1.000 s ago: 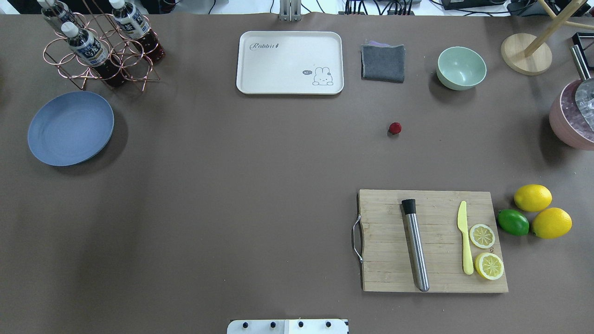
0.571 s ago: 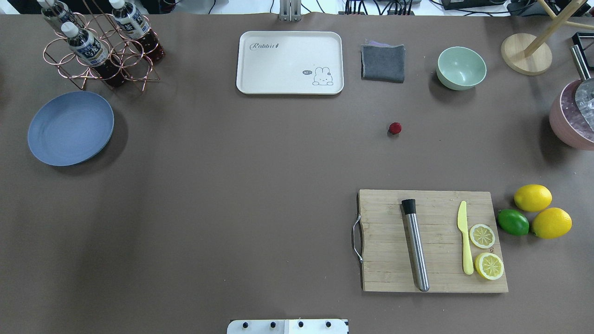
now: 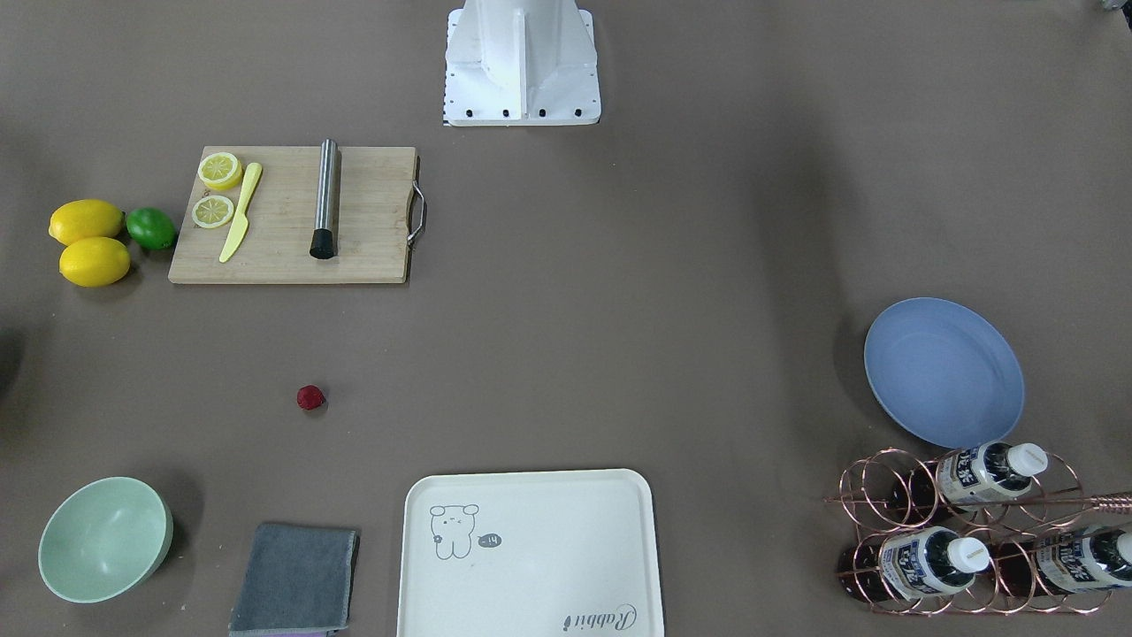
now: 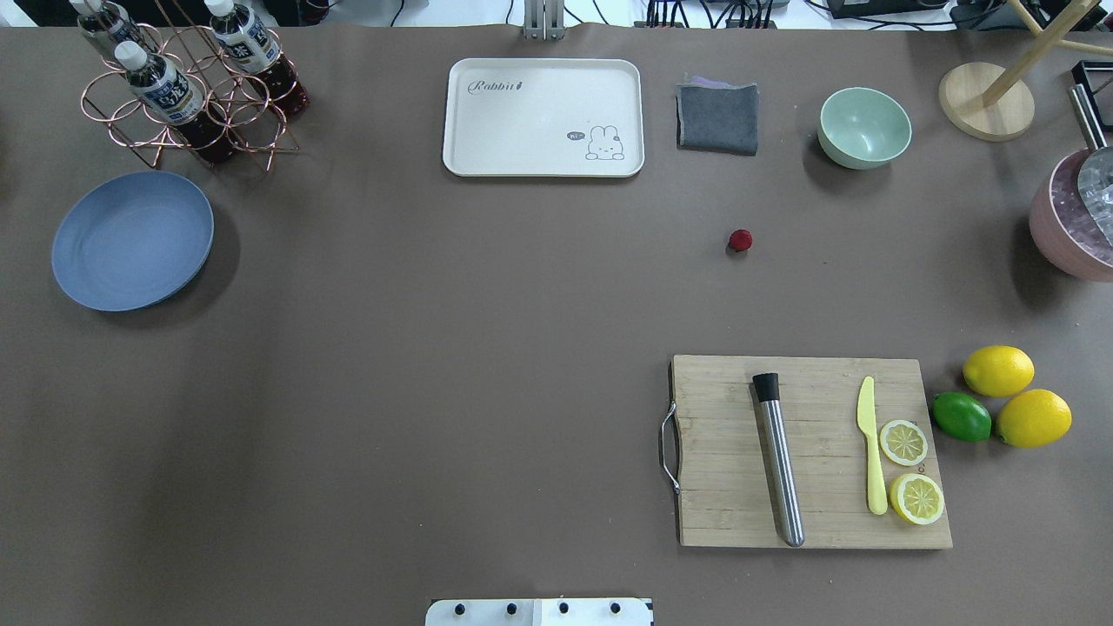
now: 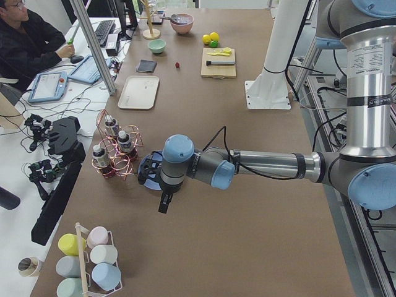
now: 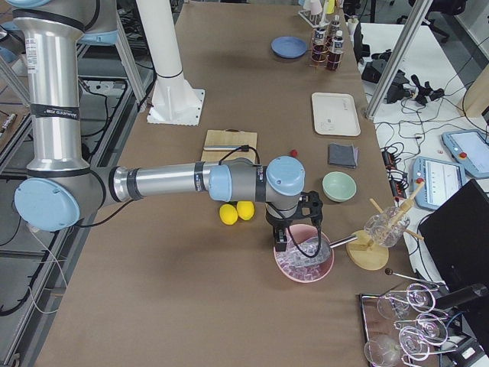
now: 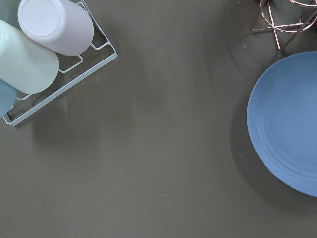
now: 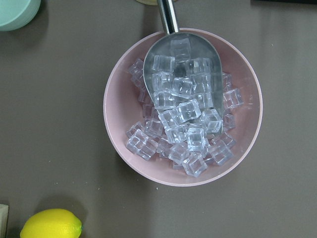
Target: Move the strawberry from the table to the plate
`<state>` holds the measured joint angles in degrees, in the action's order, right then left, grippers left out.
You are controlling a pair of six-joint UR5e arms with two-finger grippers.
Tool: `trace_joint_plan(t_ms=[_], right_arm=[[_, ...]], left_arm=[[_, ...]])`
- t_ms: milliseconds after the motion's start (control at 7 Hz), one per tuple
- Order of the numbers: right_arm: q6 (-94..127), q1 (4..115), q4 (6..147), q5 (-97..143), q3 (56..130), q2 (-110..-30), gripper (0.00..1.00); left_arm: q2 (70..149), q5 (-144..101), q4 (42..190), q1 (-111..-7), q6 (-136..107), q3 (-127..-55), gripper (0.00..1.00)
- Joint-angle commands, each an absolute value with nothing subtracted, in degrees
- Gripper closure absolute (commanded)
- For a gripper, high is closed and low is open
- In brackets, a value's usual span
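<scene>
Exterior left view: strawberry point(image 5: 177, 64) untouched on the table point(image 5: 247, 247)

Nearest, the left gripper point(image 5: 163, 203) hangs just beside the plate point(image 4: 132, 240). The strawberry lies alone, well apart from the plate. The right gripper point(image 6: 283, 241) hangs farthest from it, above an ice bowl point(image 8: 119, 144). Whether either gripper's fingers are parted or clenched cannot be told.

Bright, even light; soft shadows

cream tray point(image 4: 522, 122), mint bowl point(image 4: 864, 127)

A robotics lab was indicated by a pedestal-mounted arm point(image 5: 266, 166), a teach pendant point(image 5: 46, 85), a keyboard point(image 5: 104, 28) and a seated person point(image 5: 28, 40).
</scene>
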<state>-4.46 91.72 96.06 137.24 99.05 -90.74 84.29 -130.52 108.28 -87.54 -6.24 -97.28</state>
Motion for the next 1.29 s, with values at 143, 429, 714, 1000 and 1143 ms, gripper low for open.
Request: trace_joint_plan(t_ms=[143, 429, 714, 1000, 1143], right_arm=[[-4.4, 91.8, 96.1, 137.3, 99.2, -90.8, 0.0], [-4.4, 91.8, 96.1, 137.3, 99.1, -90.8, 0.0], [-4.4, 91.8, 96.1, 137.3, 99.1, -90.9, 0.0], [-4.4, 91.8, 96.1, 137.3, 99.1, -91.0, 0.0], [-4.4, 91.8, 96.1, 137.3, 99.1, -91.0, 0.0]], left_arm=[[84.2, -130.5, 108.3, -87.5, -6.2, -97.2, 0.02], [84.1, -130.6, 108.3, -87.5, -6.2, -97.2, 0.02], [84.0, -130.5, 108.3, -87.5, -6.2, -97.3, 0.02], [84.5, -130.5, 108.3, -87.5, -6.3, -97.3, 0.02], [84.7, -130.3, 108.3, -87.5, -6.3, -97.1, 0.02]])
